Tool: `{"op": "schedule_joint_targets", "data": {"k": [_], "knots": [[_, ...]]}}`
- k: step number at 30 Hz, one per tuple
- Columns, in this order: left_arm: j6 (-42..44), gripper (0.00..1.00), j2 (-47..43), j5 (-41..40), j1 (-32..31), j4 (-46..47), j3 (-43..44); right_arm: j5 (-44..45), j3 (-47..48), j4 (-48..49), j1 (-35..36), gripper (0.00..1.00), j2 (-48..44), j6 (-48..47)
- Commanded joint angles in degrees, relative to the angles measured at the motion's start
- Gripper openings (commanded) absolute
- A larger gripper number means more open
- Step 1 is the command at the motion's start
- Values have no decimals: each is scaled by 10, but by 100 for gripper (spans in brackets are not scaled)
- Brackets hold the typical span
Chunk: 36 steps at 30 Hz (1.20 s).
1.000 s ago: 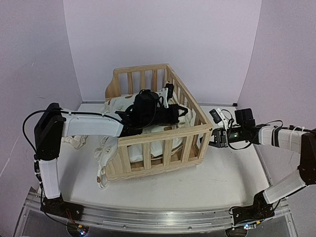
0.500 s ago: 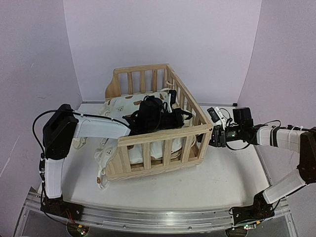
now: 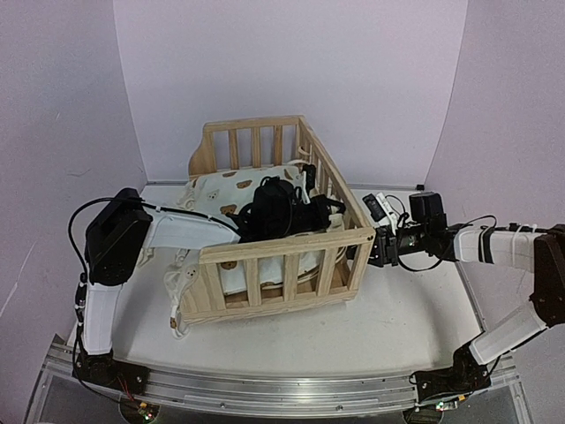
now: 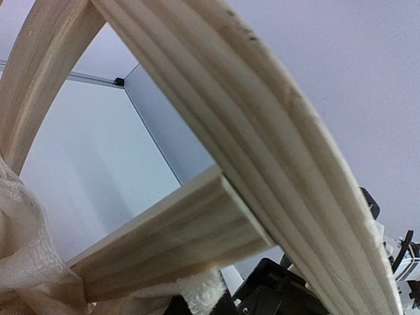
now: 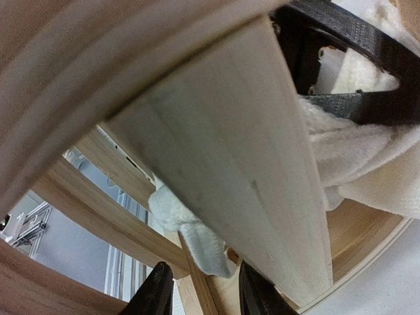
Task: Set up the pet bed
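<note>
Settling cushion into pine frame on table: mostly lying inside, ruffled left edge spilling out open side. Left gripper reaching inside frame, clenched, on what unclear. Right gripper standing at front-right corner post, fingers parted, seemingly loose. Likely remaining: tucking edge, ties, pillow.

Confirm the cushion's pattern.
The cushion is cream with small brown prints; the top external view shows it best.

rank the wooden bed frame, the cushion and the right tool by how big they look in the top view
1. wooden bed frame, largest by far
2. cushion, counting only the part that shows
3. right tool, smallest
</note>
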Motion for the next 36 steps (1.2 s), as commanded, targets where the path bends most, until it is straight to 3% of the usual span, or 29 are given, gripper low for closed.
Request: {"op": "schedule_joint_targets", "data": {"k": [1,6,11,15,18,20,22,26,30,33,36], "knots": [[-9,0,9,-19,0,47,38,-39,20,12,13,41,-1,2],[-24,0,10,-15,-1,49,31,-4,28,16,25,37,-2,5],[-36,0,-3,-5,-1,55,16,62,24,34,41,40,-8,17],[-34,0,-13,4,-1,59,7,87,22,36,45,23,-15,31],[-34,0,-24,2,-1,60,-7,94,16,38,46,4,-33,63],[-31,0,-26,8,-1,61,-9,117,8,35,47,0,-51,88],[-25,0,-26,17,-1,61,-9,149,10,-12,47,0,-74,86],[-12,0,-28,43,-1,60,-18,246,62,-223,47,0,-109,58],[-1,0,-30,66,-1,60,-30,353,98,-342,47,0,-149,49],[1,0,-21,88,-1,60,-28,433,154,-431,47,0,-148,45],[3,0,-18,99,-1,56,-25,453,211,-515,47,0,-122,45]]}}
